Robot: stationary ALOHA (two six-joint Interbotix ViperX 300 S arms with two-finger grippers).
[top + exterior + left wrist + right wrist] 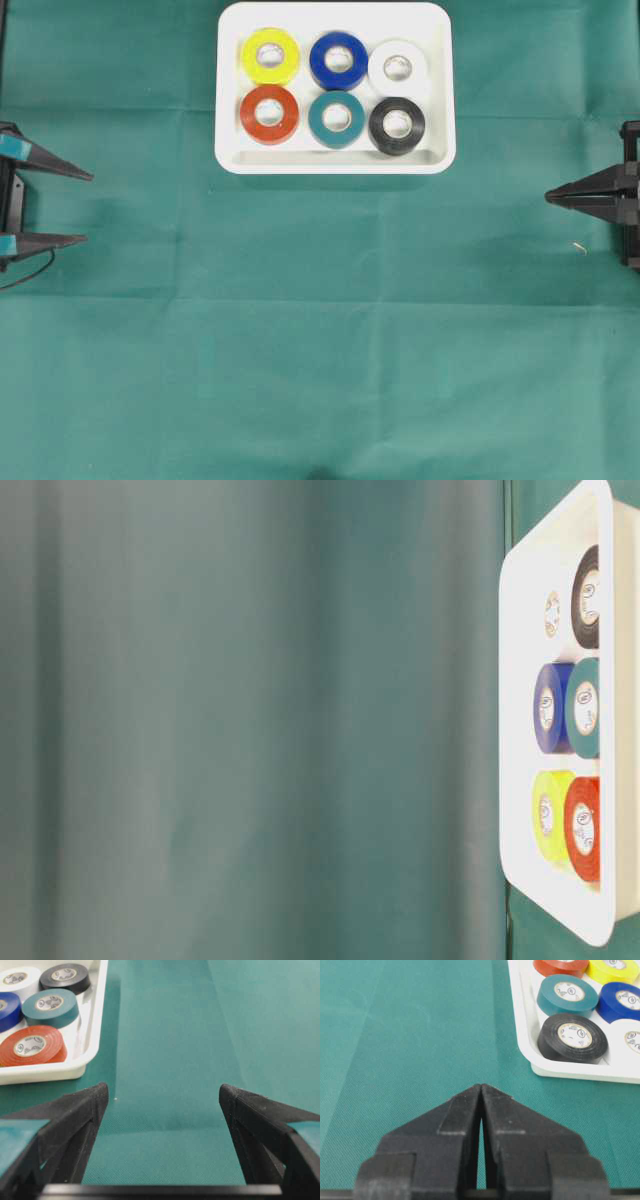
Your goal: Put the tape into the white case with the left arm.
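Left gripper (88,208): jaws spread wide, nothing between them, only green cloth (320,330) beneath; teal-banded fingers (80,1110) point toward the table's middle.
Right gripper (550,196): plain black jaws pressed together tip to tip, holding nothing.
White case (335,162): well ahead of the left jaws and off to their left side, apart from both grippers.
Tape: six rolls lie flat inside the case in two rows, yellow (270,56), blue (338,60), white (398,68); red (269,114), teal (336,119), black (397,125).
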